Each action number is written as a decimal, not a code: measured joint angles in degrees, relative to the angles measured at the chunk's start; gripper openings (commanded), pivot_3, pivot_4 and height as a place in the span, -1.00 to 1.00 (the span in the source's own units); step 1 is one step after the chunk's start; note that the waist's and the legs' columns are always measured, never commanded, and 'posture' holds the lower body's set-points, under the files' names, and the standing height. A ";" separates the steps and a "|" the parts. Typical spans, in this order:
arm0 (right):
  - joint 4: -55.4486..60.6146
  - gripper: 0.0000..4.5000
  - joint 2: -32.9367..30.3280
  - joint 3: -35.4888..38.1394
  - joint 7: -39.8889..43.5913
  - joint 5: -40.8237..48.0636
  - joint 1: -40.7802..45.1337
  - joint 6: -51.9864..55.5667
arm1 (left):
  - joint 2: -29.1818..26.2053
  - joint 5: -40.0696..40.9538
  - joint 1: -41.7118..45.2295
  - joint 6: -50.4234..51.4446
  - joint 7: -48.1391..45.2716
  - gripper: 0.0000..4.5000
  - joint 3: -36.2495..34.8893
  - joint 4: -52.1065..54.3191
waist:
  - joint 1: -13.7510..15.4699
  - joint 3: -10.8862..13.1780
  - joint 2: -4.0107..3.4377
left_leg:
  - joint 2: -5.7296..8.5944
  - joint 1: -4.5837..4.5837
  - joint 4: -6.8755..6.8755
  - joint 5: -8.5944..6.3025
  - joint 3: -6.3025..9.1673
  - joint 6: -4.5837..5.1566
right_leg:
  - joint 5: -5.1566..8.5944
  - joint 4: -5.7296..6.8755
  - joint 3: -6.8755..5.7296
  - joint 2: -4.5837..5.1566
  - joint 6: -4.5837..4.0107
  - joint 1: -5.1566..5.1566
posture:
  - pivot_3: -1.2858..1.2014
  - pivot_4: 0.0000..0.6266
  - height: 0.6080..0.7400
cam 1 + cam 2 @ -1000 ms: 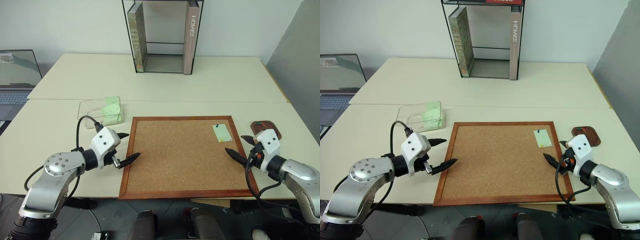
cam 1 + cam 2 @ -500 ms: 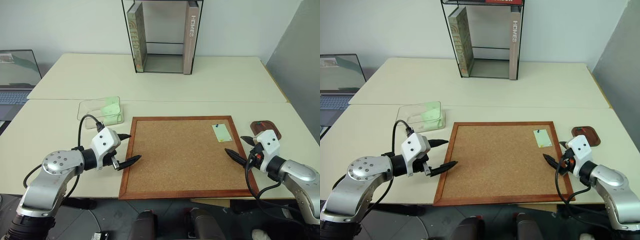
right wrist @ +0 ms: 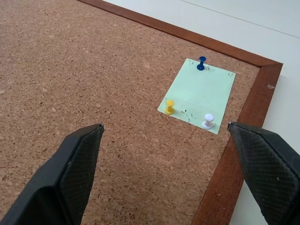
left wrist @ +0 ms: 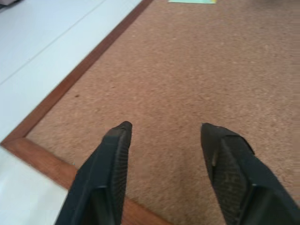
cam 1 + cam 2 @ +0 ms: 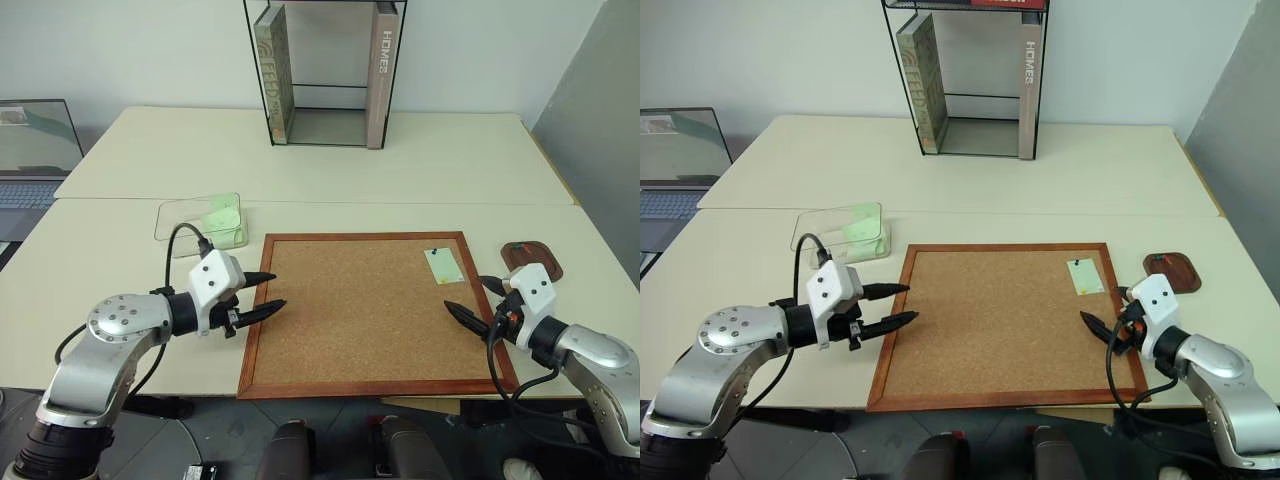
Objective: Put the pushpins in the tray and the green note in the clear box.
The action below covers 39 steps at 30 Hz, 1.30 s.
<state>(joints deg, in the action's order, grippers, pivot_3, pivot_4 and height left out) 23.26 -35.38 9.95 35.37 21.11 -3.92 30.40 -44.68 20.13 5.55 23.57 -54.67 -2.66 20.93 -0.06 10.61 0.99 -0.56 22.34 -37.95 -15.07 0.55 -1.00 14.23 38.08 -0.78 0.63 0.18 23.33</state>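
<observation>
Right gripper [image 3: 166, 133], jaws standing wide, is facing three pushpins [image 3: 169, 106] pinning the green note [image 3: 199, 95] just ahead; a misaligned closure risks tearing paper.

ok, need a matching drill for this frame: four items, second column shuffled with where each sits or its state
Items:
1. green note
2. tray
3. clear box
4. right gripper

Place or state:
A. on the table just right of the corkboard
B. open, above the corkboard's right edge
C. pinned to the corkboard
D. on the table beyond the corkboard's left corner

Pairs: 1-C, 2-A, 3-D, 4-B
</observation>
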 measured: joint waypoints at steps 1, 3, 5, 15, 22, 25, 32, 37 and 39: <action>0.39 1.00 0.25 0.03 -0.18 0.34 -0.01 0.01 | 0.34 0.01 0.31 0.09 0.00 -0.32 0.85 0.42 | 0.00 0.00 0.00 | 0.00 0.00 0.00 0.00 0.01 0.00 | 0.00 0.00 0.00 0.00 0.00 0.00 | 0.03 -0.52 1.00; 0.96 1.00 0.64 0.07 -0.52 0.50 0.04 0.02 | 1.46 0.02 1.86 0.17 -0.02 -0.48 2.90 0.90 | 0.01 0.00 0.00 | 0.00 0.00 -0.01 0.00 0.02 0.00 | 0.00 0.01 0.00 -0.02 0.00 0.00 | 0.03 -0.52 1.00; 1.65 1.00 0.84 0.08 -0.73 0.55 0.00 0.11 | 2.25 0.07 3.36 0.23 -0.24 -0.62 4.70 0.91 | 0.00 0.00 0.00 | 0.00 0.00 -0.01 0.00 0.02 0.00 | 0.00 0.02 0.02 -0.04 0.00 0.00 | 0.03 -0.52 1.00; 3.32 1.00 3.41 -0.12 -3.01 2.48 1.56 1.11 | 11.72 -3.59 14.68 -0.94 -0.95 -0.99 16.10 -7.26 | 0.01 0.00 0.01 | 0.05 0.04 -0.03 0.00 0.02 0.00 | -0.03 -0.01 0.13 -0.26 0.05 -0.01 | 0.03 -0.52 1.00; 0.25 1.00 3.98 -2.74 -3.80 0.41 6.15 1.04 | 17.33 -8.93 16.92 -6.79 -0.31 -0.99 21.86 -14.85 | -0.09 0.00 0.01 | -0.01 0.04 -0.02 0.00 0.02 0.00 | -0.03 0.02 0.17 -0.40 0.05 0.02 | 0.03 -0.52 1.00; -2.54 1.00 4.26 -4.32 -4.45 -0.95 9.12 0.86 | 18.40 -10.61 17.35 -8.23 0.16 -0.99 22.94 -17.50 | -0.13 0.00 0.01 | 0.01 0.03 -0.04 0.01 -0.03 0.01 | -0.06 0.03 0.20 -0.41 0.03 0.01 | 0.03 -0.52 1.00; -15.54 1.00 7.43 -9.42 -5.58 -6.39 20.21 -2.51 | 19.59 -13.48 17.40 -10.96 -0.33 -0.99 24.32 -22.52 | -0.12 -0.01 0.01 | 0.00 0.03 -0.05 0.01 -0.07 0.02 | -0.15 0.00 0.23 -0.46 -0.05 0.02 | 0.03 -0.52 1.00; -22.55 1.00 8.54 -10.09 -5.76 -8.21 24.66 -4.76 | 19.65 -13.66 17.37 -11.80 -0.92 -0.99 24.28 -22.91 | -0.11 -0.01 0.01 | 0.02 0.05 -0.05 0.01 -0.10 0.02 | -0.16 -0.01 0.25 -0.45 -0.06 0.02 | 0.03 -0.52 1.00; -27.23 1.00 9.32 -10.16 -6.38 -9.23 27.22 -6.25 | 19.53 -13.99 17.23 -12.50 -0.92 -0.99 24.25 -22.95 | -0.12 -0.02 0.00 | 0.00 0.03 -0.05 0.01 -0.10 0.02 | -0.17 0.00 0.26 -0.45 -0.07 0.02 | 0.03 -0.52 1.00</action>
<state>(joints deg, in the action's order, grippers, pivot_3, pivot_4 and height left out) -3.97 -26.06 -0.21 29.00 11.88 23.29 24.15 -25.16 6.14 22.78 11.08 -55.59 21.58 -2.02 -0.18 10.60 0.99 -0.56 22.38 -38.00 -15.06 0.45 -0.98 14.06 38.08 -0.53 0.18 0.10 23.35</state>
